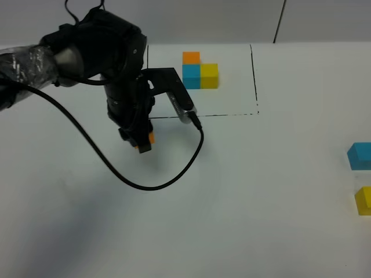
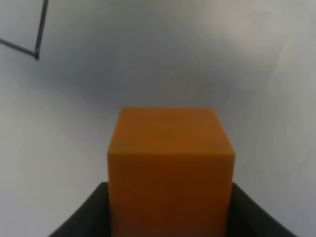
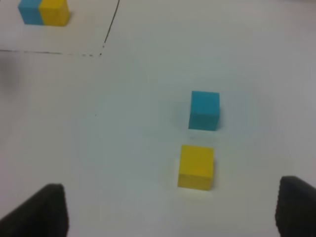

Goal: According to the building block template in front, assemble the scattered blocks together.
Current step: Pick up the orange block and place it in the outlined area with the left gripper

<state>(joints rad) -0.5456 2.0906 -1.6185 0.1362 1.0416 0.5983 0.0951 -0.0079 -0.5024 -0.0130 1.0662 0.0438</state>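
1. Template [image 1: 200,72]: a thin black outline [image 1: 253,81] at upper centre of the high view, on a white tabletop [image 1: 243,220]. The fixed cluster sits near the outline's upper edge.
2. The cluster is L-shaped. Orange is on top and blue directly below it, so that arm runs up and down the frame. Yellow touches the blue's right side, so the foot of the L points to frame right.
3. Left gripper [image 1: 142,142]: left of centre in the high view, just below the outline's lower-left corner, closed on the orange cube [image 1: 151,139]. Only a sliver of orange shows under the black arm.
4. Left wrist view: this cube fills lower centre, clamped between two black fingers [image 2: 81,217] and sitting square to them. I cannot tell whether it touches the tabletop. One corner of the outline shows at upper left.
5. Blue cube [image 1: 360,156]: loose at the far right edge of the high view, partly cut off by the frame.
6. Yellow cube [image 1: 364,200]: just below the blue one at the same edge, with a small gap between them. The pair lines up along the frame's vertical, well apart from the template.
7. Right gripper [image 3: 173,212]: jaws spread wide, holding nothing. Its fingers appear only at the lower corners of the right wrist view, with the yellow cube near its centre and the blue one just above.
8. A black cable [image 1: 145,185] loops from the left arm over the tabletop.
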